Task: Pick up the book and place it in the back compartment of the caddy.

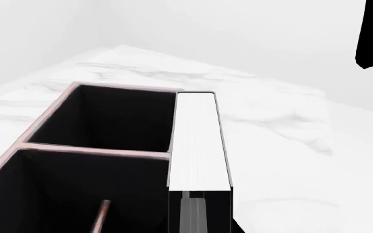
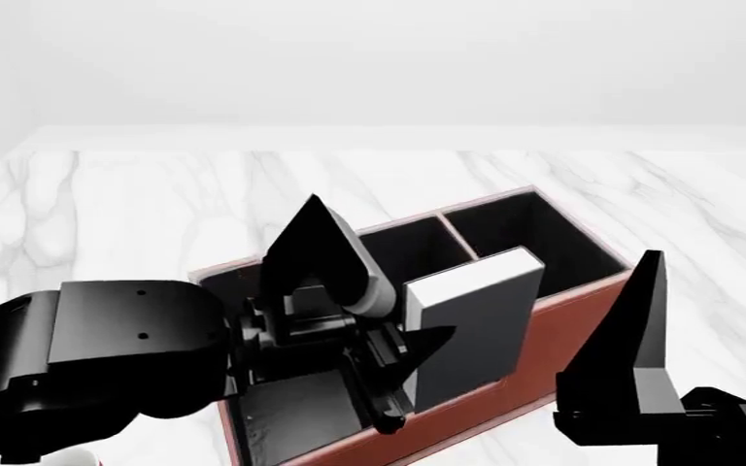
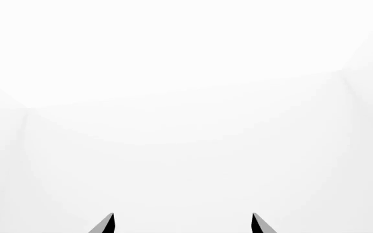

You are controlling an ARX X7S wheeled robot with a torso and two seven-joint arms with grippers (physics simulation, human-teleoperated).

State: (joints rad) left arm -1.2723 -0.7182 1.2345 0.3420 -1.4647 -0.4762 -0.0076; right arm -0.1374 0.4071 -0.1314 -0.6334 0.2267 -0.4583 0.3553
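My left gripper [image 2: 392,325] is shut on the book [image 2: 473,335], a thick black hardback with white page edges [image 1: 196,141]. The book is held upright along the near long wall of the caddy [image 2: 548,330], and its lower end overlaps that reddish-brown wall in the head view. In the left wrist view the book lies just beside the caddy's black-lined cells [image 1: 118,119], with the low crossbar [image 1: 100,216] of the middle section close by. The back compartment [image 2: 406,250] is the far half of that section. My right gripper [image 2: 710,316] is open and raised, off to the caddy's right, with only white wall in front of it [image 3: 182,223].
The caddy stands on a white marble table [image 2: 152,214] that runs back to a plain white wall. The left arm's black body [image 2: 101,359] covers the caddy's left end. The square end cell [image 2: 528,233] lies at the caddy's right.
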